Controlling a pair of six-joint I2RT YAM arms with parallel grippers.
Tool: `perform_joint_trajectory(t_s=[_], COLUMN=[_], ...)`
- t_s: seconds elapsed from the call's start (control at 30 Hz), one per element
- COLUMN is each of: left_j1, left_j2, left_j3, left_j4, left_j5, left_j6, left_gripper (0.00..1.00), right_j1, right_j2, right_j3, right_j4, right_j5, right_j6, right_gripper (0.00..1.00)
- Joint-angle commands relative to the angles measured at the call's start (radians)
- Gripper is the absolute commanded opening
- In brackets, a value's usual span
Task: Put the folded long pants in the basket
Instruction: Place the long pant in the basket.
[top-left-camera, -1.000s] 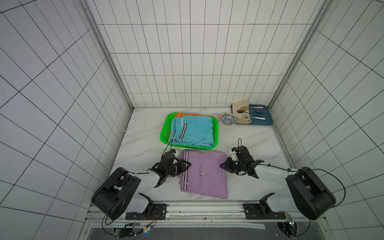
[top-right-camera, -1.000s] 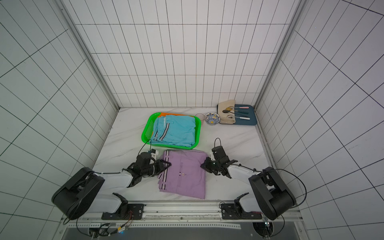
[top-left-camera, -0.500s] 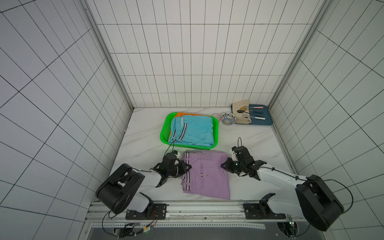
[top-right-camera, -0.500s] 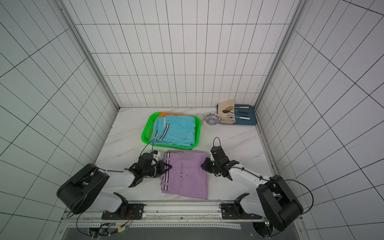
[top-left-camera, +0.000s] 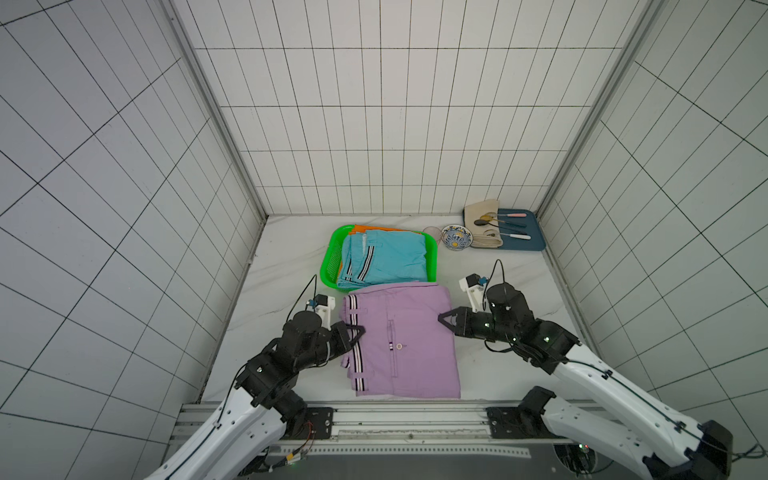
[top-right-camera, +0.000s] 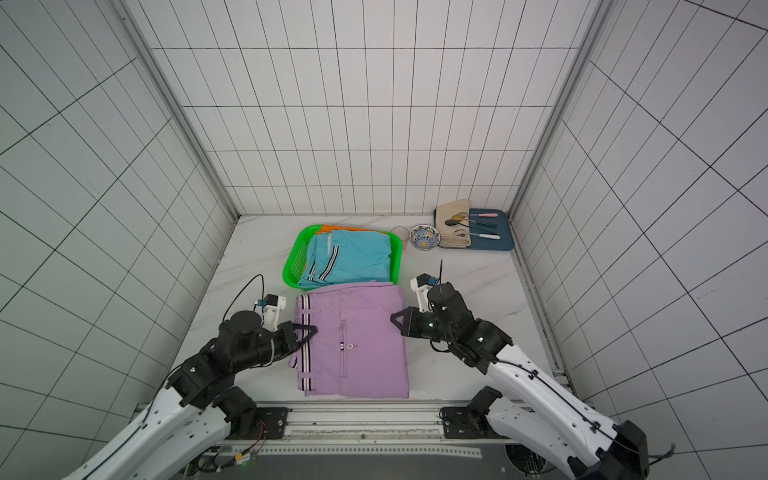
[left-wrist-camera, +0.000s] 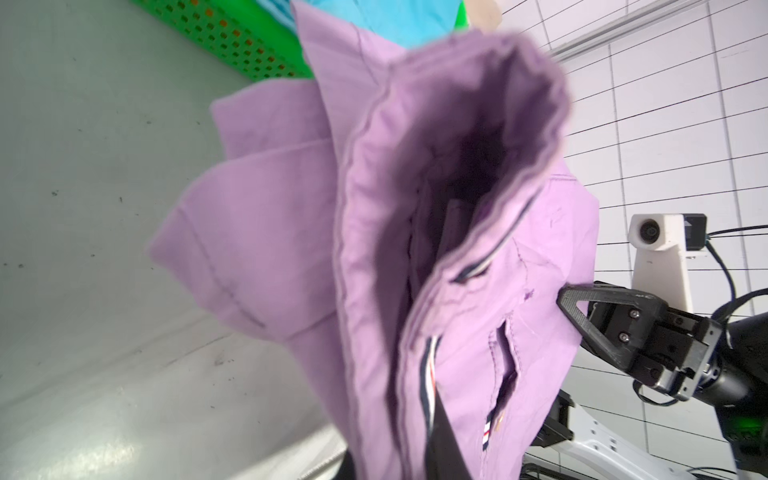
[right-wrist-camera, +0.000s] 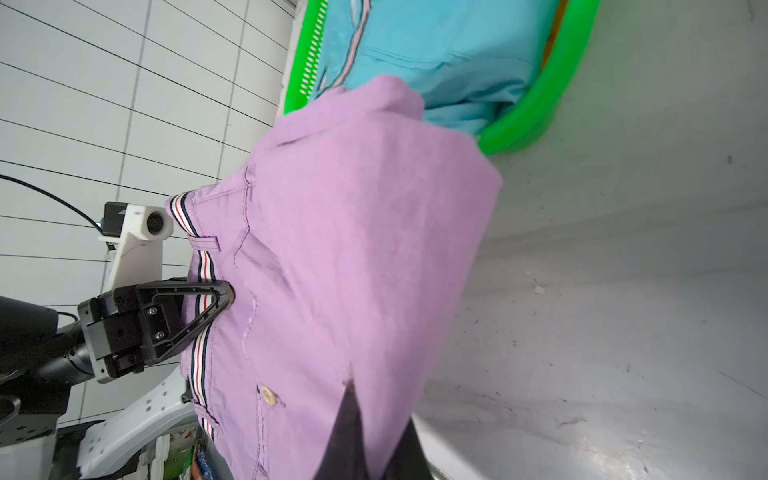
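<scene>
The lilac folded long pants (top-left-camera: 403, 340) (top-right-camera: 353, 340) hang stretched between both grippers, just above the table in front of the basket (top-left-camera: 330, 266) (top-right-camera: 293, 262). My left gripper (top-left-camera: 359, 330) (top-right-camera: 311, 330) is shut on the striped left edge. My right gripper (top-left-camera: 442, 318) (top-right-camera: 395, 318) is shut on the plain right edge. In the wrist views the lilac cloth (left-wrist-camera: 457, 208) (right-wrist-camera: 353, 249) fills the space between the jaws. The bright green basket holds light blue pants (top-left-camera: 390, 259) on top of orange ones (top-left-camera: 365, 228). The lilac pants' far edge overlaps the basket's near rim.
A dark blue tray (top-left-camera: 536, 241) sits at the back right with a beige cloth (top-left-camera: 480, 212) and spoons on it. A patterned bowl (top-left-camera: 457, 241) stands between tray and basket. Tiled walls close in the left, right and back.
The left gripper has closed on the striped edge. Both grippers have risen with the lilac pants, and the far edge now reaches over the basket's near rim.
</scene>
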Motion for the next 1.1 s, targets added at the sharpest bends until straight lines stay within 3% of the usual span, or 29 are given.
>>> perform_joint_trajectory(t_s=[0.0,0.2,0.4,0.5,0.6,0.77,1.07], left_j1=[0.036,0.089,0.249,0.341,0.41,0.452,0.556], left_j2=[0.025,0.266,0.527,0.663,0.78,0.988,1.456], left_j3=[0.176,0.463,0.627,0.715,0.79,0.929,1.06], left_j4=[-0.231,-0.282,-0.24,-0.232,-0.207,-0.192,-0.14], left_j5=[-0.118,-0.089,0.03,0.105,0.152,0.15,0.343], left_j6=[0.069,0.181,0.248,0.27,0.286,0.313,0.283], left_gripper=[0.0,0.0,0.0,0.0,0.0,0.0,0.0], right_j1=[-0.016,-0.017,-0.031,-0.082,-0.126,-0.195,-0.305], right_j2=[-0.006,0.134,0.338,0.454,0.553,0.714,1.03], right_j3=[0.152,0.446,0.682,0.775,0.834,0.914,0.939], right_j4=[-0.173,-0.305,-0.37,-0.366,-0.332,-0.256,-0.119], right_j5=[0.139,0.216,0.308,0.282,0.271,0.216,0.103], right_j6=[-0.051,-0.144,-0.222,-0.242,-0.257,-0.273,-0.266], right_gripper=[0.0,0.0,0.0,0.0,0.0,0.0,0.0])
